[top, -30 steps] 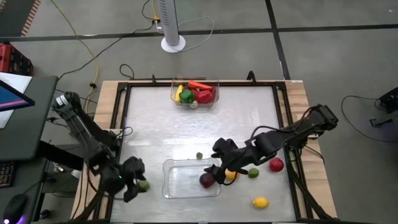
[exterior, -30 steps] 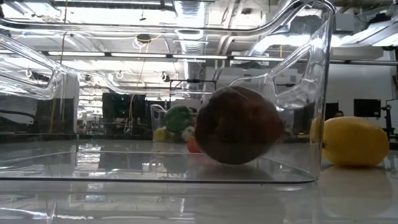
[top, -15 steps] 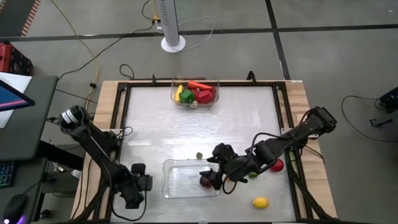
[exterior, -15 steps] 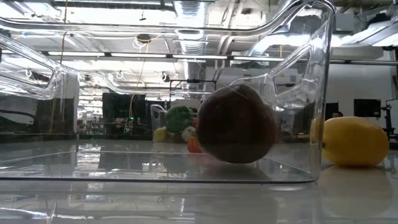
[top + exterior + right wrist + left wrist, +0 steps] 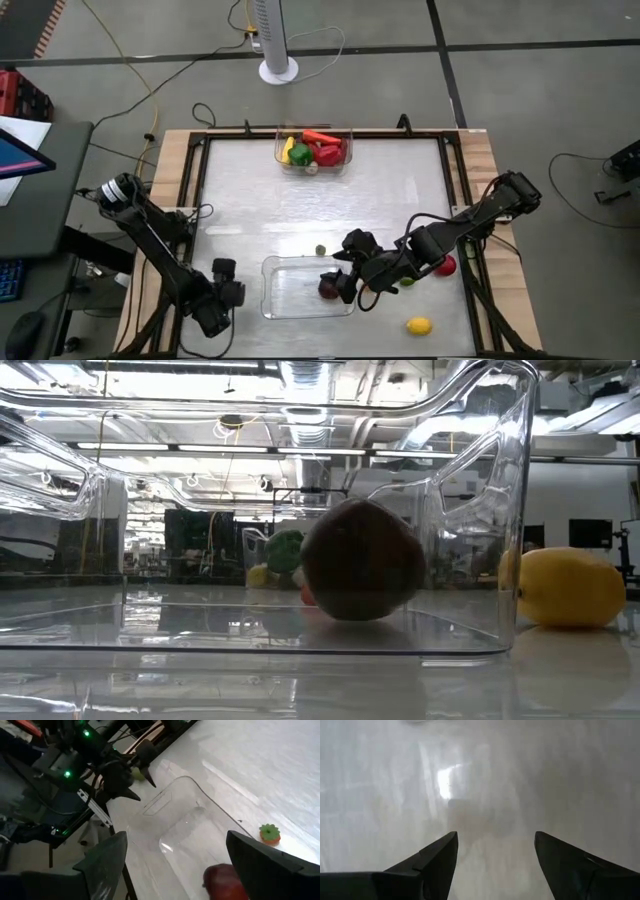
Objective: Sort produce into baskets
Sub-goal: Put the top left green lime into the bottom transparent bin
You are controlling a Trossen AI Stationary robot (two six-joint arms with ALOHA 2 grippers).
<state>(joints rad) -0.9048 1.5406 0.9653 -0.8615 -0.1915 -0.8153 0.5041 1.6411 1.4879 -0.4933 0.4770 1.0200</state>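
Note:
The near clear bin (image 5: 285,266) holds one dark maroon piece (image 5: 328,289), which rests on the bin floor near the right wall, as the low view (image 5: 360,560) also shows. My right gripper (image 5: 343,285) is open just above that end of the bin. In the right wrist view the maroon piece (image 5: 225,881) lies between its spread fingers, apart from them. The far bin (image 5: 281,158) holds several pieces. My left gripper (image 5: 224,290) is open near the table's near left corner over bare table (image 5: 495,837). A yellow-green piece (image 5: 135,774) sits beside it.
A yellow lemon (image 5: 419,325) lies right of the near bin toward the near edge, also in the low view (image 5: 570,588). A red piece (image 5: 446,266) and a green one (image 5: 407,281) lie under my right arm. A small green-topped piece (image 5: 320,250) lies just beyond the near bin.
My right gripper has stayed almost in place, over the near bin's right end. The maroon piece has rolled a little along the bin floor, away from the right wall. My left gripper has shifted slightly toward the right and now covers the green piece from above.

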